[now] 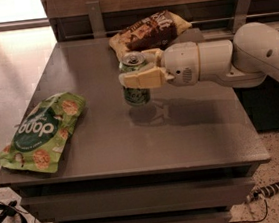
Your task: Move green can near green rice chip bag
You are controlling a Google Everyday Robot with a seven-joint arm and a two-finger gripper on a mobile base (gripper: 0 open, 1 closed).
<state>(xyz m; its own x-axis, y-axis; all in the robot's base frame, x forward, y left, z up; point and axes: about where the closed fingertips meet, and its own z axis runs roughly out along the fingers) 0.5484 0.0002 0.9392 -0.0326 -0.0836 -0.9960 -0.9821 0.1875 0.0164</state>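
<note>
Gripper [136,77] clamped around upright green can [137,95], arm [254,55] at its 3 o'clock; green rice chip bag [41,133] at 8 o'clock, well apart.

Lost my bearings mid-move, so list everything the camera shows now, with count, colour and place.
green can: one, dark green with silver top, held in the claw over the table's middle
green rice chip bag: one, bright green, flat on the table's front-left corner
snack bag: one, brown and yellow, table's back edge
table: one, grey, centre of view
cable: one, black, floor at lower right
arm: one, white, reaching in from the right
claw: one, cream, shut on the can
</note>
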